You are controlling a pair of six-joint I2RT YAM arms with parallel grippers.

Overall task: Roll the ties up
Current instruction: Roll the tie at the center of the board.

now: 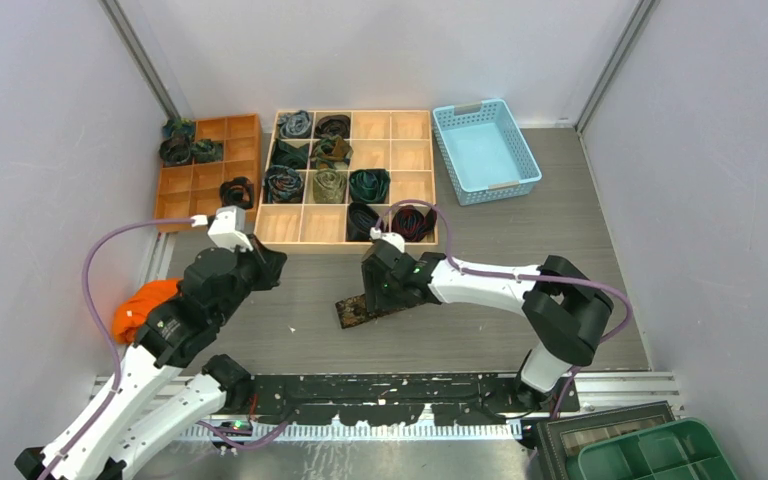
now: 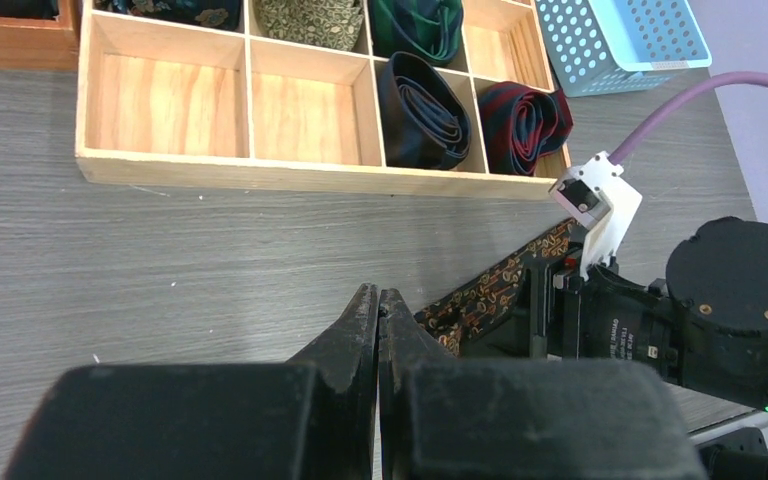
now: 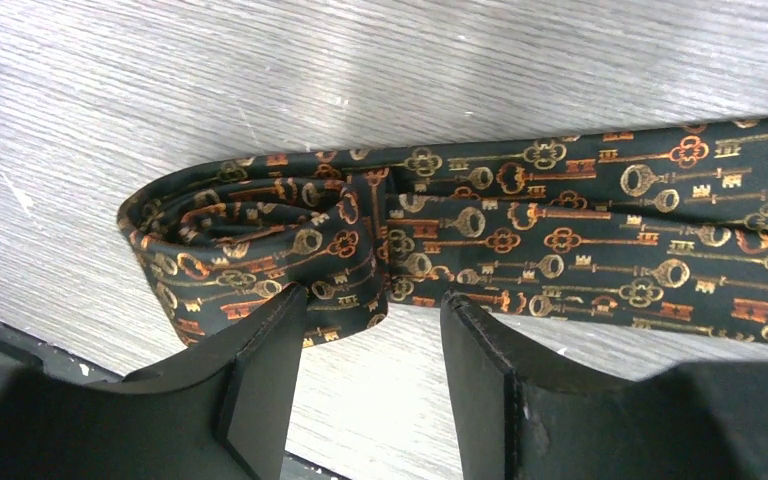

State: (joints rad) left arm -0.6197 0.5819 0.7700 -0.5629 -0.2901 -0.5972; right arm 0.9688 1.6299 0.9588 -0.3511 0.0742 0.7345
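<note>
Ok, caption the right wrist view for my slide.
Open right gripper at the partly rolled end of a dark key-patterned tie lying on the grey table.

Tie dark brown, gold-orange key print; basket blue.

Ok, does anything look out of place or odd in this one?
One thing: a bright orange cloth lump lies bunched at the left edge of the table. It is loose, is not a tie and sits in no tray. The key-patterned tie is rolled only at one end, which fits work in progress rather than a fault.
</note>
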